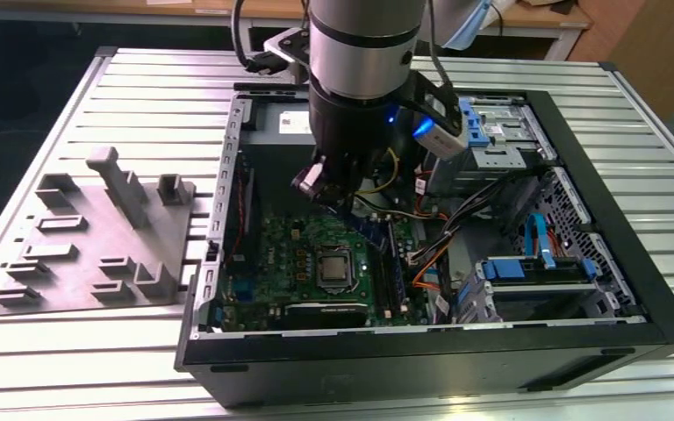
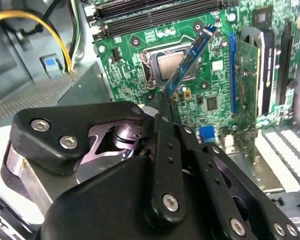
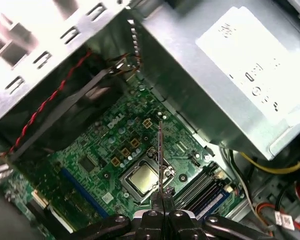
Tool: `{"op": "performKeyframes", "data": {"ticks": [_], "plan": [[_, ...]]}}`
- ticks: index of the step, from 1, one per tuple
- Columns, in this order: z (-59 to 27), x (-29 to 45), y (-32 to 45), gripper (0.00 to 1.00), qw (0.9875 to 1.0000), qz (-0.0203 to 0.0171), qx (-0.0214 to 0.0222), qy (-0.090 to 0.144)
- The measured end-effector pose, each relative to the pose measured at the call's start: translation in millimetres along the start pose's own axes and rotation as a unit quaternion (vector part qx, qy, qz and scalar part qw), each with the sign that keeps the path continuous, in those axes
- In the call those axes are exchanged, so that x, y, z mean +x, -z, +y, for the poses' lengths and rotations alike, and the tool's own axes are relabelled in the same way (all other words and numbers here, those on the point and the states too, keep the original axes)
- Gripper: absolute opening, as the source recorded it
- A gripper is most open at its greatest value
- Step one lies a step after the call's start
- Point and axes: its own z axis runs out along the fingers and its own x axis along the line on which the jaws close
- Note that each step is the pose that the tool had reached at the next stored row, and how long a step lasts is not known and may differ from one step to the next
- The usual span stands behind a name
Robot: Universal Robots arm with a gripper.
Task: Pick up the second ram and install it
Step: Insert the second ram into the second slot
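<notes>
The ram (image 2: pixel 189 60) was held by one end in the gripper (image 2: pixel 165 100), which was closed tightly on it, and was hung above the socket (image 2: pixel 162 65), not touching it, seemingly so that its long edge was free for the slots (image 2: pixel 155 15) beside the socket.

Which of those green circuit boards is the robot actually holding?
The long, narrow second ram, pinched at one end by the gripper above the motherboard. The wider card stands fixed on that board.
</notes>
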Motion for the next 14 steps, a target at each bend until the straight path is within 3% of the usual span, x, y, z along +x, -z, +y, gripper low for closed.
{"op": "performKeyframes", "data": {"ticks": [4, 7, 11, 14], "plan": [[0.0, 0.0, -1.0, 0.12, 0.9993, -0.0010, 0.0005, -0.036], [0.0, 0.0, -1.7, 0.12, 0.9980, -0.0018, 0.0010, -0.063], [-0.1, 0.0, -2.9, 0.12, 0.9951, -0.0029, 0.0015, -0.099], [-0.1, 0.0, -3.8, 0.12, 0.9919, -0.0037, 0.0020, -0.127]]}}
